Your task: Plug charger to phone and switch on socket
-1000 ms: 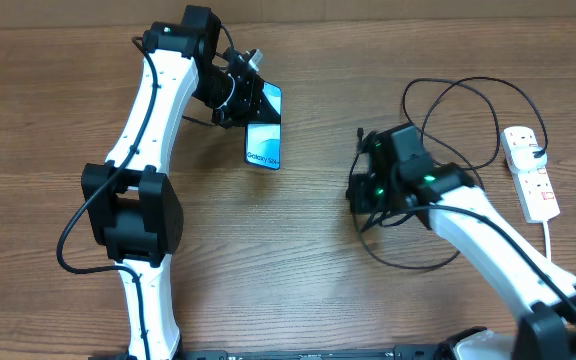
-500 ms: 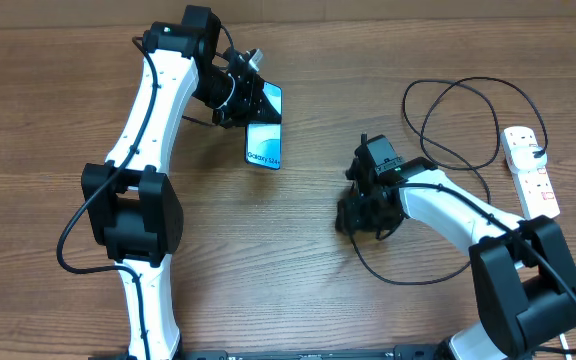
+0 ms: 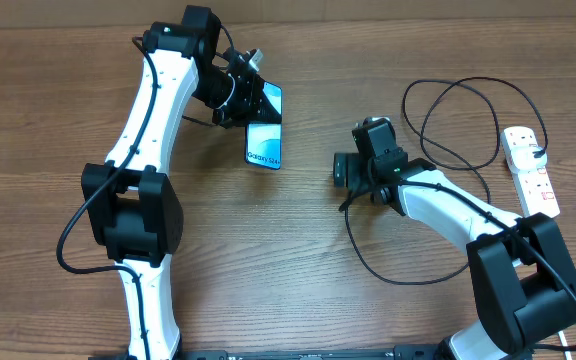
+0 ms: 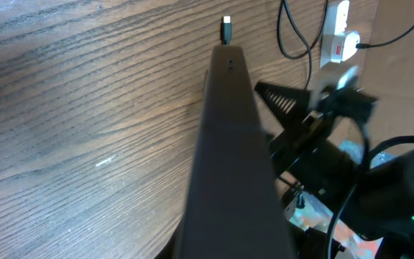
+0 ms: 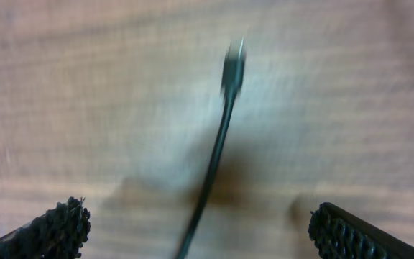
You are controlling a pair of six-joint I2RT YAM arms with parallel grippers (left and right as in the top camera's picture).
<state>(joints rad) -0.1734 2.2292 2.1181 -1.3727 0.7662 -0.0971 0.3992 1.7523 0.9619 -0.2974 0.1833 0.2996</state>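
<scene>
My left gripper point(image 3: 248, 103) is shut on the phone point(image 3: 264, 143), holding it tilted above the table at the back with its light blue screen showing. In the left wrist view the phone's dark edge point(image 4: 228, 144) runs up the middle, and the charger's connector tip point(image 4: 226, 29) shows just beyond its end. My right gripper point(image 3: 344, 172) stands wide open to the right of the phone. The charger's black cable point(image 5: 214, 155) lies loose between its fingers point(image 5: 56, 229), its tip point(image 5: 233, 65) pointing away and blurred. The white socket point(image 3: 530, 172) lies at the far right.
The black cable loops widely over the table on the right point(image 3: 465, 81), between my right arm and the socket. The socket's white cord point(image 3: 550, 235) trails toward the front edge. The right arm point(image 4: 322, 151) fills the lower right of the left wrist view.
My right gripper has opened and let go of the cable, then shifted back and a little left toward the phone. The left arm and the phone have not moved.
</scene>
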